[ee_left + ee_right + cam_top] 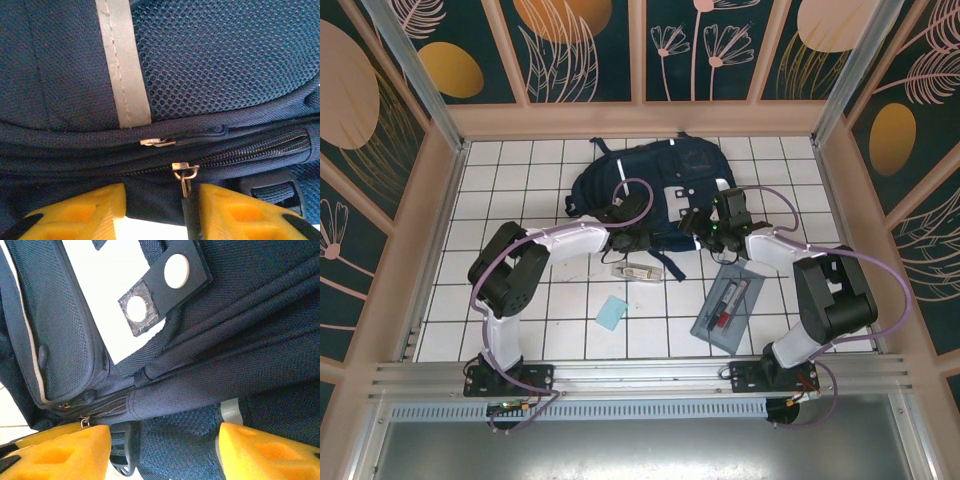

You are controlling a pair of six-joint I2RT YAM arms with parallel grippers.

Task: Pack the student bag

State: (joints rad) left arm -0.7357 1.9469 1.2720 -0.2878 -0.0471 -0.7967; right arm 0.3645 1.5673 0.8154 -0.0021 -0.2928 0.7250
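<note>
Yellow fingers (85, 212) of the left gripper (161, 195) stand apart either side of the zipper pull (185, 181), not pinching it. Student bag (660, 185) lies flat on the table (536, 322), far middle. Right gripper (160, 432) is spread wide against the bag's side; can't tell if it grips fabric. Worry: the pull hangs hard by one finger, so closing could knock it aside, and an unbraced bag would just drag.

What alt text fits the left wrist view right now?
Close-up of the navy student bag along its zipper seam, with a metal zipper pull hanging between the two yellow jaws, which stand apart, close to the one at the picture's right. A white reflective stripe runs up the mesh fabric above.
</note>
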